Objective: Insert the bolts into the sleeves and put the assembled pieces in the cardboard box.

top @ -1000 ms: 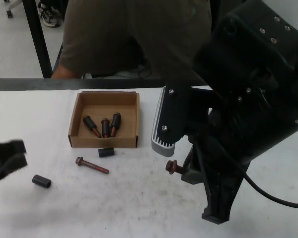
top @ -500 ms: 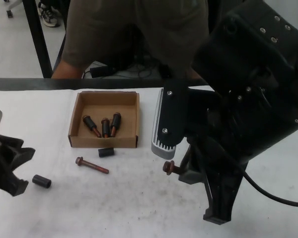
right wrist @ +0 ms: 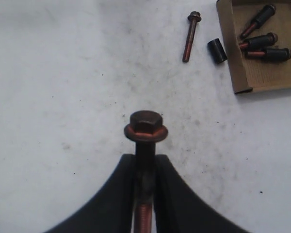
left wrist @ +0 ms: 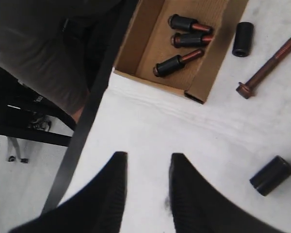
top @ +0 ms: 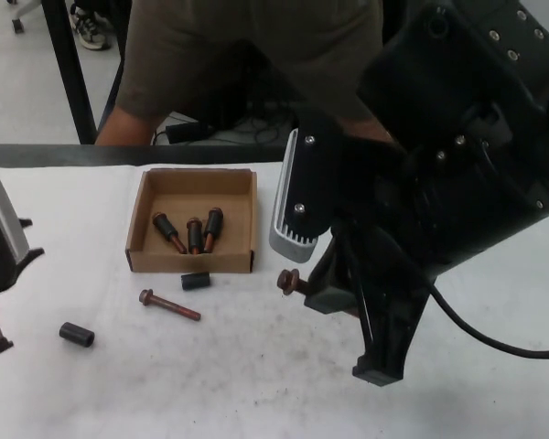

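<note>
White surface | right pincer clamps copper-coloured hex-head bolt, head pointing left | short black cylindrical sleeve lies near-left, closer to open, empty left pincer

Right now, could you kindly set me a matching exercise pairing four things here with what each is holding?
Things
1. right jaws
2. left jaws
3. brown cardboard box
4. white bench

Holding
A. three assembled bolt-and-sleeve pieces
B. a copper-coloured hex-head bolt, clamped
C. nothing; standing open
D. one loose copper-coloured bolt and two short black cylindrical sleeves, lying free

Pairs: 1-B, 2-C, 3-A, 4-D.
</note>
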